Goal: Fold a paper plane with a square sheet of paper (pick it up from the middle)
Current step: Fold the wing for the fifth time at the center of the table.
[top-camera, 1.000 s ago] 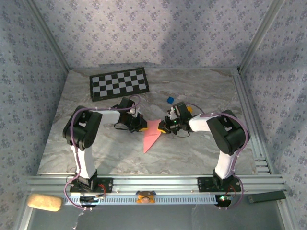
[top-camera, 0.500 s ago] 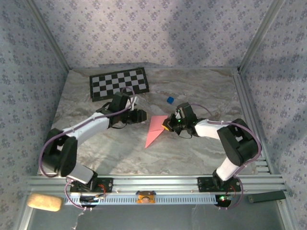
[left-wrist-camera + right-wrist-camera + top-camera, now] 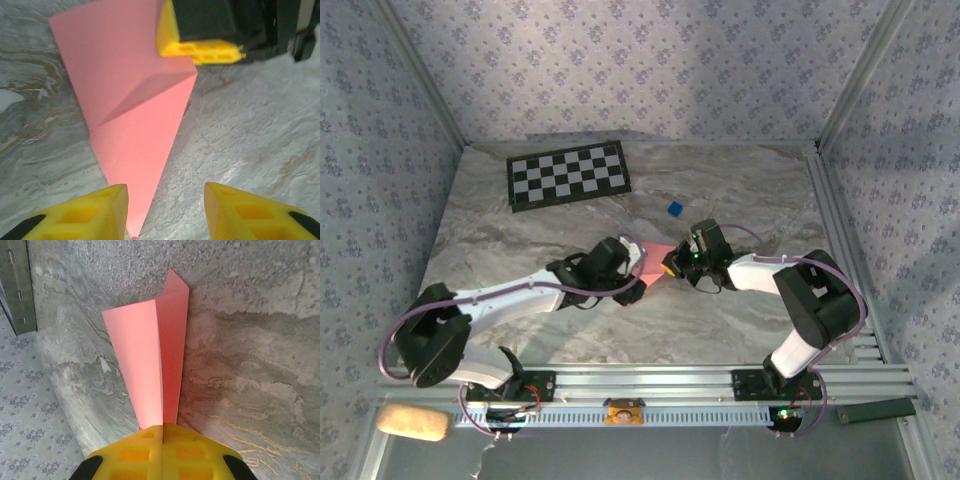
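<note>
The square sheet of paper is folded into a slim salmon-pink paper plane (image 3: pixel 135 115) with a sharp tip and a raised flap. It lies on the marble table between both arms (image 3: pixel 656 258). My right gripper (image 3: pixel 162 432) is shut on the plane's wide end, its yellow fingers (image 3: pixel 200 47) pressed together over the fold; from above it sits at the paper's right side (image 3: pixel 671 265). My left gripper (image 3: pixel 165 212) is open and raised over the table, with the plane's tip just inside its left finger (image 3: pixel 95 212). Seen from above, the left gripper (image 3: pixel 635 275) covers the plane's near part.
A black-and-white checkerboard mat (image 3: pixel 569 173) lies at the back left. A small blue block (image 3: pixel 674 208) sits behind the right gripper. An aluminium rail (image 3: pixel 640 380) runs along the near edge, with a beige pad (image 3: pixel 412 422) below it at the left. Patterned walls enclose the table.
My left arm swung from the paper's far left side round to its near tip, and its gripper opened. The right gripper kept its hold and shifted the paper slightly right.
</note>
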